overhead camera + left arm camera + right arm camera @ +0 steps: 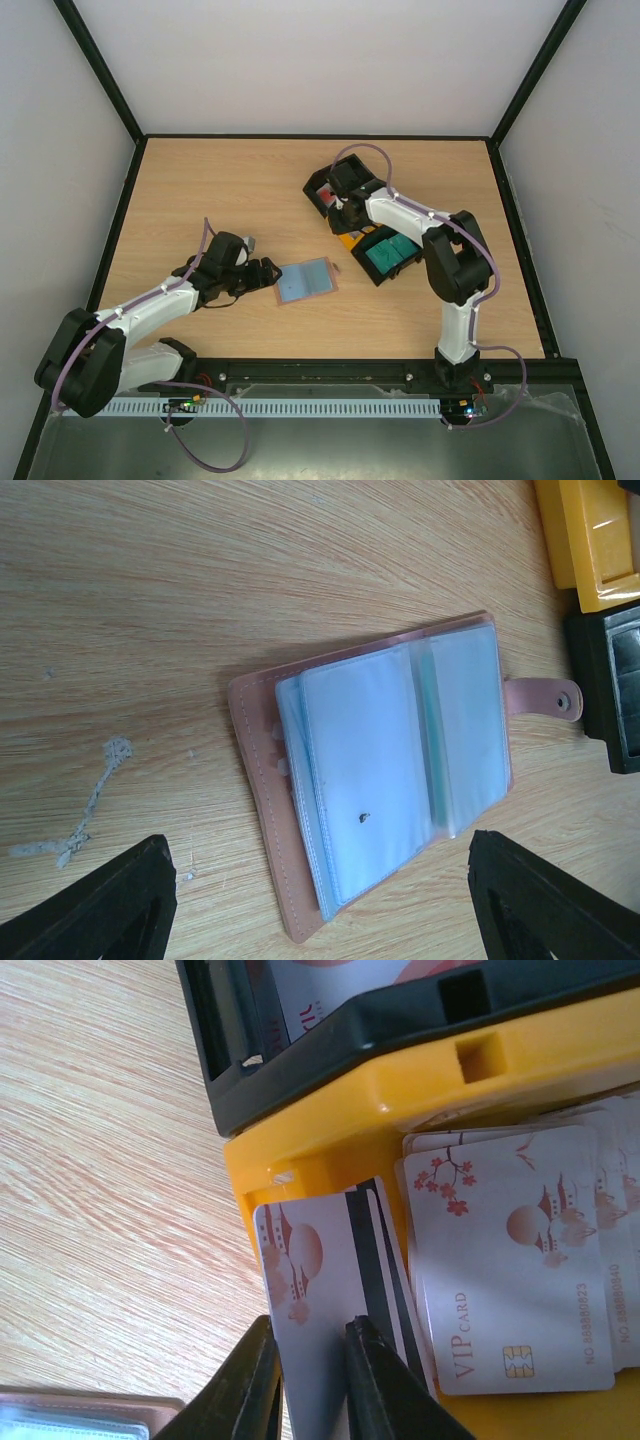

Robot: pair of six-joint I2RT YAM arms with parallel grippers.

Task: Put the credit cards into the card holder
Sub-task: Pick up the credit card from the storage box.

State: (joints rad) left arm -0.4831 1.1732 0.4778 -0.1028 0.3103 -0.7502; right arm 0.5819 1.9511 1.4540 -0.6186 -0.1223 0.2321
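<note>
The card holder [305, 280] lies open on the table, pink outside with blue-grey clear sleeves; it fills the left wrist view [390, 770]. My left gripper [265, 272] is open and empty just left of it, its fingertips [100, 910] apart on either side of the holder's near end. My right gripper [345, 218] is over the yellow tray [500, 1070], closing on a white credit card with red marks [320, 1280] on edge. A second card with a black stripe [385, 1250] lies close behind it. More white VIP cards [520, 1280] lie stacked in the yellow tray.
A black tray [322, 195] with red-and-white cards stands behind the yellow tray [350, 240]. Another black tray with teal cards [390, 255] is to its right. Both trays' edges show at the right of the left wrist view [610, 690]. The holder's corner shows low in the right wrist view [80, 1415].
</note>
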